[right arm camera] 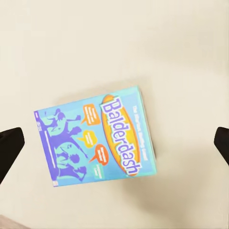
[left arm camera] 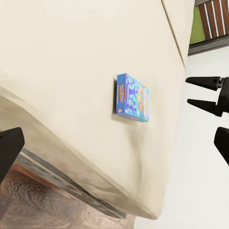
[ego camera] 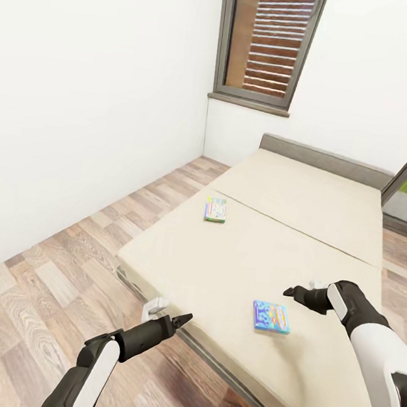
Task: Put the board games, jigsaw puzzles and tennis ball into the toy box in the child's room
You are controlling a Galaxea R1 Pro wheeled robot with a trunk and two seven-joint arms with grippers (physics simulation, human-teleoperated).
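Beige mattress of the bed (ego camera: 304,208) carries two board games, both lying flat and well apart: a blue Balderdash box (ego camera: 271,317) near the foot edge and a green box (ego camera: 216,209) farther up. Neither is picked up yet, so judging from this the bed's share of the task is all left to do. The right pincer (ego camera: 289,292) hangs spread above the blue box, holding nothing. The left pincer (ego camera: 184,319) sits by the bed's edge, fingers spread open, empty.
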